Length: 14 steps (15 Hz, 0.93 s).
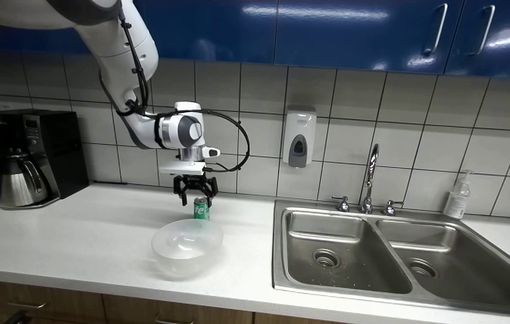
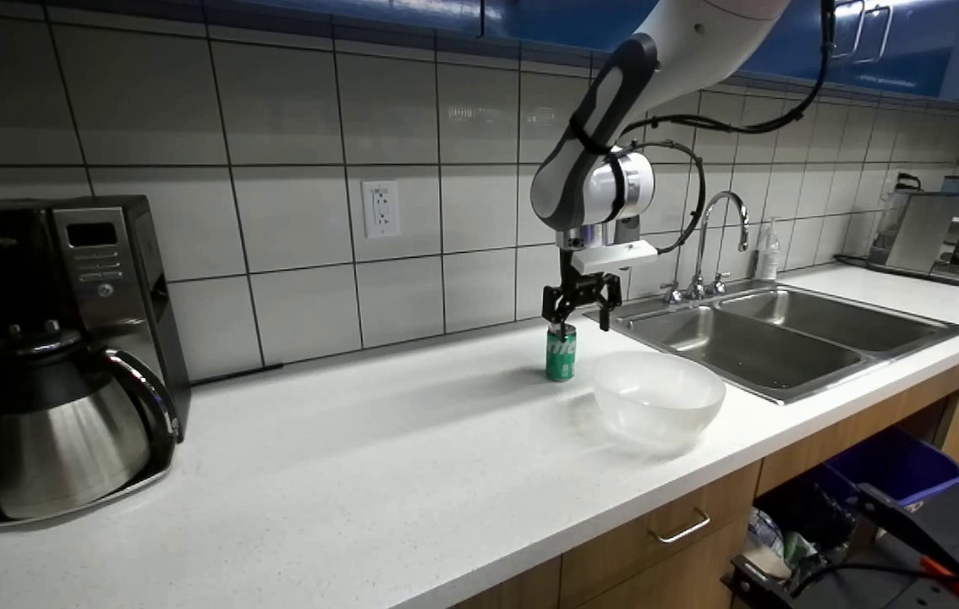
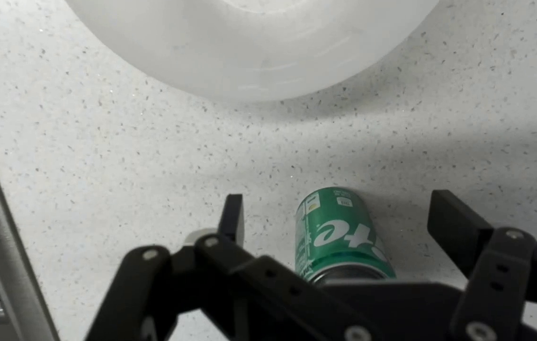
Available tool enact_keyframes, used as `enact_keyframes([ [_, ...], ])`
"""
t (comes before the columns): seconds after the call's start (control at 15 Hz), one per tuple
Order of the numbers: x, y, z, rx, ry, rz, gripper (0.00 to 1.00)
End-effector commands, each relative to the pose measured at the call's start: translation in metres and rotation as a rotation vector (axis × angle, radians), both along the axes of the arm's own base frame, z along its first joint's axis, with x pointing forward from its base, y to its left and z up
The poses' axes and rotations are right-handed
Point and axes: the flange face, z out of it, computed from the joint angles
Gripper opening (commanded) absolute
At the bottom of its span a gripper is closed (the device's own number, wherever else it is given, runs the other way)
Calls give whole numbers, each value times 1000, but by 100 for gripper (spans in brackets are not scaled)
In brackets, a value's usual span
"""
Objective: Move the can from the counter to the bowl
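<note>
While the gripper [image 2: 583, 326] is spread wide and empty, the Sprite can [image 2: 561, 359] is found upright on the counter [image 2: 319, 474] near the translucent bowl [image 2: 661, 416]. Toppling could be caused by an off-centre descent.

One can [image 2: 561, 361] and one bowl [image 1: 183, 266] are counted on one counter [image 1: 102, 243]. One arm [image 1: 120, 67] is seen, ended by one claw [image 2: 583, 328] with two fingers [image 3: 458, 227]. One sink [image 1: 279, 252] is divided into two basins [image 1: 354, 272], with one drain [image 1: 326, 258] counted in each. One faucet [image 1: 367, 193] and two tap handles [image 1: 343, 205] are found. One dispenser [image 1: 299, 128], one bottle [image 1: 458, 198], one coffee maker [image 2: 103, 254], one carafe [image 2: 65, 444], one espresso machine [image 2: 919, 233] and one bin [image 2: 898, 465] are counted too. In an exterior view, two cabinet handles [image 1: 437, 29] are shown.
</note>
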Motion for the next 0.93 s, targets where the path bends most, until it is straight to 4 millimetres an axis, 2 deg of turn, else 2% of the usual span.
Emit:
enact_keyframes([
  [0.0, 19, 0, -8, 43, 31, 18, 100],
  [0.47, 37, -10, -33, 21, 81, 3, 100],
  [0.87, 54, -9, -42, 23, 78, 5, 100],
])
